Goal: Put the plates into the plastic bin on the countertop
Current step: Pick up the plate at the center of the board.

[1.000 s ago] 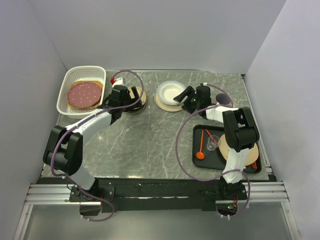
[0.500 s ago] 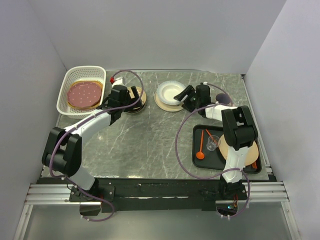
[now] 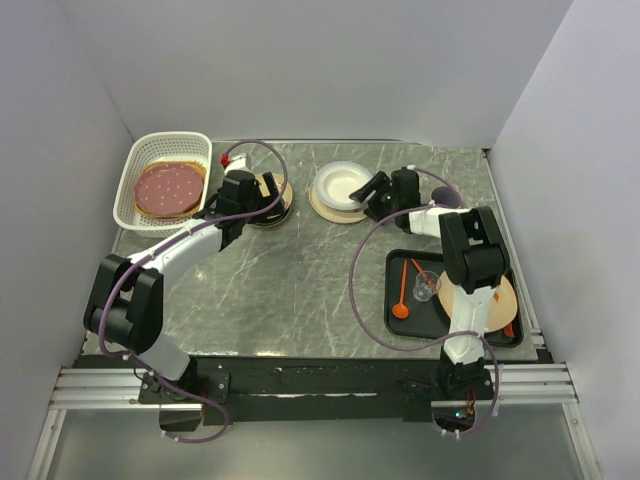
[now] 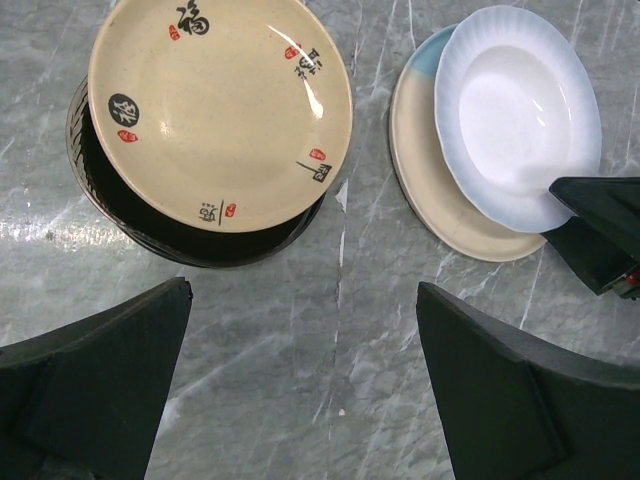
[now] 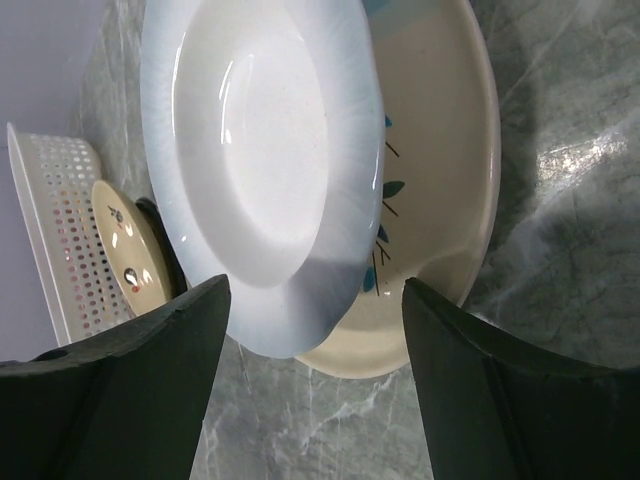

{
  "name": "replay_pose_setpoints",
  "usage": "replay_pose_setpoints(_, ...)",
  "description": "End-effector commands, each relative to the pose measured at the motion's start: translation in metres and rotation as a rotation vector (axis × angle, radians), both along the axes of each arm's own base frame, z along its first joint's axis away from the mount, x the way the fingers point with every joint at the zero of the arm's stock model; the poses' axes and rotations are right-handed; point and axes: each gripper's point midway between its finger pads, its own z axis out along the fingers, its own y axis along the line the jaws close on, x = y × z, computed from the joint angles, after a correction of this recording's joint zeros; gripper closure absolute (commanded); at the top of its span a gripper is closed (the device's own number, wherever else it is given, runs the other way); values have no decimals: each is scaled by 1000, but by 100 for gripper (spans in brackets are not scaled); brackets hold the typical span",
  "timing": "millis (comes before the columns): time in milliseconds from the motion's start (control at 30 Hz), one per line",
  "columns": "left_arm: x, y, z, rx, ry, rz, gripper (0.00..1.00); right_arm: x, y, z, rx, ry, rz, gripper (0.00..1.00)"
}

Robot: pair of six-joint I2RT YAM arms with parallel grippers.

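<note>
The white plastic bin (image 3: 128, 182) stands at the back left and holds a pink polka-dot plate (image 3: 168, 187) on an orange-brown one. My left gripper (image 3: 264, 203) is open and empty just short of a tan plate (image 4: 220, 110) lying on a dark brown one (image 4: 190, 245). My right gripper (image 3: 362, 197) is open, its fingers either side of the near rim of a white pale-blue plate (image 5: 265, 150), touching nothing. That plate rests on a blue-and-cream plate (image 5: 445, 200). Both stacks sit on the countertop (image 3: 290, 280).
A black tray (image 3: 395, 285) at the right front carries an orange spoon (image 3: 401, 303), a clear cup (image 3: 427, 286) and a tan plate (image 3: 505, 297). A dark cup stands behind the right arm. Grey walls close the back and sides.
My right gripper has edged left toward the white plate's rim. The left arm has barely moved. Both grippers stay open.
</note>
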Motion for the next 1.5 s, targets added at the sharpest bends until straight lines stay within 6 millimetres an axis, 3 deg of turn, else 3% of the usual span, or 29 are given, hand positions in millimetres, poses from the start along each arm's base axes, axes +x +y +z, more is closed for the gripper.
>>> replay_pose_setpoints(0,2,-2,25,-14,-67,-6,1,18,-7,3,10,-27,-29,24)
replay_pose_setpoints(400,0,0,22,-6,-62,0,1,37,-8,-6,56,-7,-73,38)
replay_pose_setpoints(533,-1,2,22,-1,-64,6,1,38,-8,-11,57,-2,-79,48)
replay_pose_setpoints(633,-2,2,21,-3,-62,7,1,36,-7,-13,64,1,-78,57)
replay_pose_setpoints(867,-5,5,19,-1,-61,15,1,29,-9,-15,87,2,-82,88)
replay_pose_setpoints(1000,-7,7,20,-3,-65,24,1,28,-7,-14,109,-8,-69,100)
replay_pose_setpoints(1267,-11,7,17,-15,-56,20,1,24,-2,-6,146,-33,-37,100)
replay_pose_setpoints(1467,-13,0,28,-66,-106,-6,1,22,0,10,178,-76,-4,100)
